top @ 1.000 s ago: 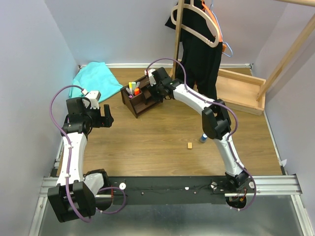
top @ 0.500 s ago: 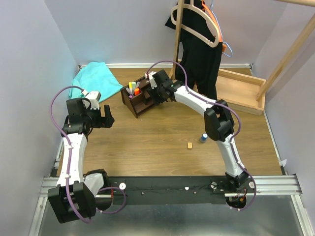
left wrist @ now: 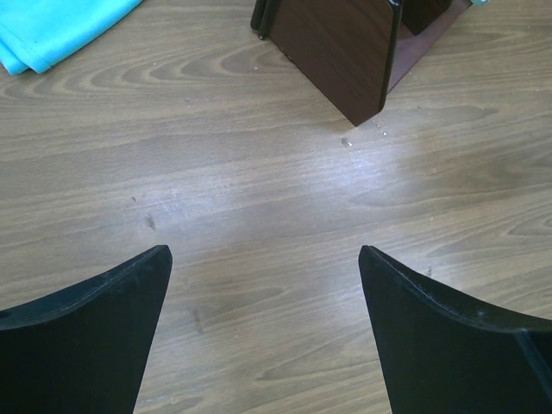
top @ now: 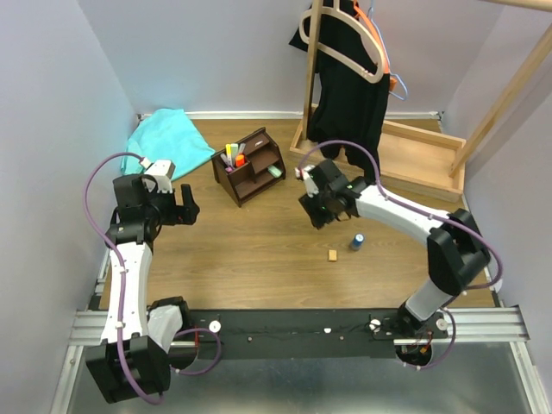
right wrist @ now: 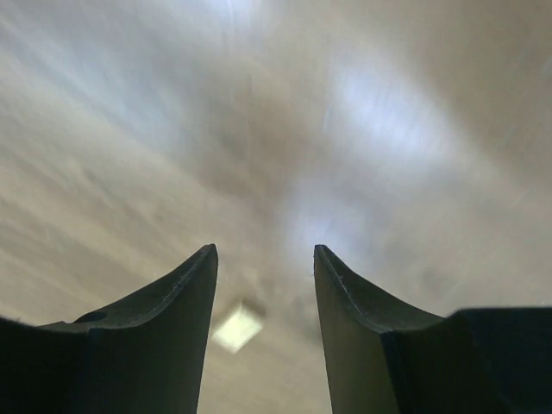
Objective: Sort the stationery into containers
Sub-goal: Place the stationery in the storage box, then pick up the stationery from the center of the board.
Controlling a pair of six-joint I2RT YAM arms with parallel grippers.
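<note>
1. We see a tabletop [left wrist: 259, 198] of grained wood, smooth, with a pale sheen where light falls.
2. The organizer [left wrist: 336, 52] looks like dark wood, smooth and faintly glossy.
3. The cloth [left wrist: 52, 30] is soft, matt turquoise fabric.
4. We take the left fingers [left wrist: 78, 336] for matt black plastic.

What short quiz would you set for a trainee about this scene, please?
1. True or false: the tan block lies on the table, outside the desk organizer.
2. Which is nearest the blue cylinder? A) teal cloth B) tan block C) desk organizer
3. Fill in: the left gripper and the right gripper are both ___.

Key: 1 true; 2 B; 3 open.
</note>
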